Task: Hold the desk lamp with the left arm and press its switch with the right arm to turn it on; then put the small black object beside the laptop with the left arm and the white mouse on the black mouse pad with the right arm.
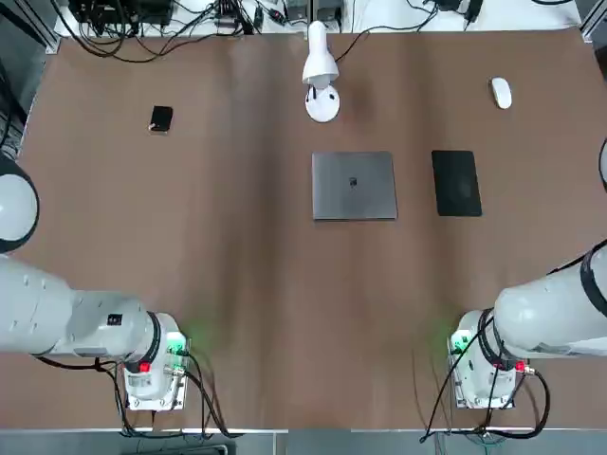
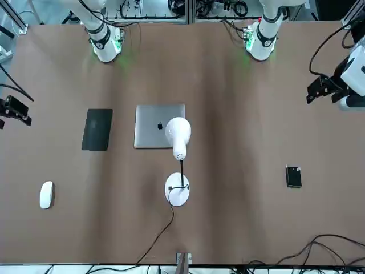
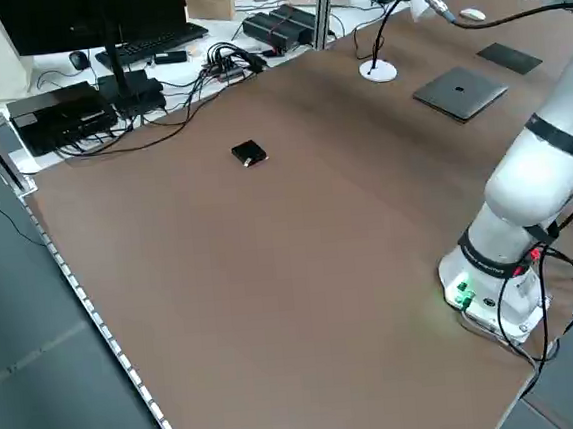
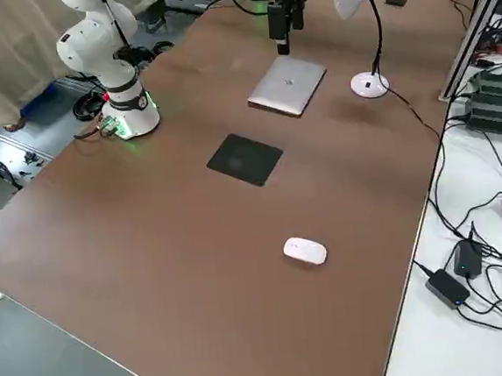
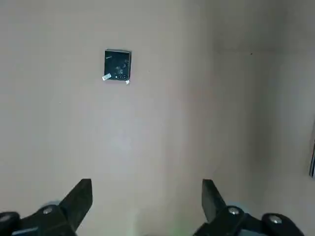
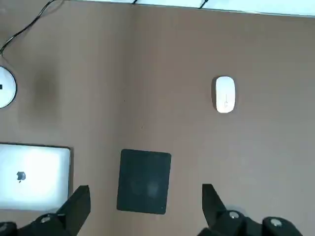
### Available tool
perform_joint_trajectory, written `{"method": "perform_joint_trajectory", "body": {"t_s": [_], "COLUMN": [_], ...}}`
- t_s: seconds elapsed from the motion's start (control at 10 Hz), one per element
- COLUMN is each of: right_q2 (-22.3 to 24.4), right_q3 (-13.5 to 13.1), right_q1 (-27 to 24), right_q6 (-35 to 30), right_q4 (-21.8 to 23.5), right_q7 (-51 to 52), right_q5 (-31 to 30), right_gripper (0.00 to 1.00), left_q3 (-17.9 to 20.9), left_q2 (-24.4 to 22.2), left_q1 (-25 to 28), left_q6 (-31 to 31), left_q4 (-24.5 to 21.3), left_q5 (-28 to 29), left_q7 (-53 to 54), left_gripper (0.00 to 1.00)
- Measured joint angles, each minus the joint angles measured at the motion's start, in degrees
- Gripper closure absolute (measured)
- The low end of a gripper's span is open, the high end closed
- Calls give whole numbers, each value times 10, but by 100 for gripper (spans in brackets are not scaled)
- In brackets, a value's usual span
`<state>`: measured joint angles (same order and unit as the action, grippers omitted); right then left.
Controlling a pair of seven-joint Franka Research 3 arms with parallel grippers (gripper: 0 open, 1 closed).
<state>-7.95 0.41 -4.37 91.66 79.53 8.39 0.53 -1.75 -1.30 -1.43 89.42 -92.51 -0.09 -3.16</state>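
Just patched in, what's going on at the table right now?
Nothing is being handled yet. Both arms sit back near their bases, the left claw and right claw open and empty. The small white desk lamp stands beyond the closed grey metallic laptop. The small glossy black block lies far off on the left side, and the white oval mouse lies beyond the flat matte black pad, not on it.

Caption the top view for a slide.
Desk lamp, laptop, mouse pad lie untouched; both arms parked.
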Motion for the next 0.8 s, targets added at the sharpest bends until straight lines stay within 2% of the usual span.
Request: {"method": "perform_joint_trajectory", "body": {"t_s": [0.3,0.4,0.5,0.7,0.8], "right_q2": [-7,-21,-38,-81,-110], "right_q3": [4,6,6,7,7], "right_q1": [16,35,58,82,90], "right_q6": [-36,-40,-35,17,57], "right_q4": [10,14,14,16,18], "right_q7": [3,2,2,-1,-3], "right_q5": [2,3,13,77,109], "right_gripper": [0,0,0,2,9], "left_q3": [-1,-13,-42,-103,-126], "left_q2": [9,25,50,112,148], "left_q1": [-1,-5,-11,-20,-23], "left_q6": [1,3,7,34,67], "left_q4": [-6,-9,-9,-7,-4], "left_q5": [0,-1,-1,-1,-2], "left_q7": [0,1,0,-7,-9], "left_gripper": [1,0,0,0,0]}}
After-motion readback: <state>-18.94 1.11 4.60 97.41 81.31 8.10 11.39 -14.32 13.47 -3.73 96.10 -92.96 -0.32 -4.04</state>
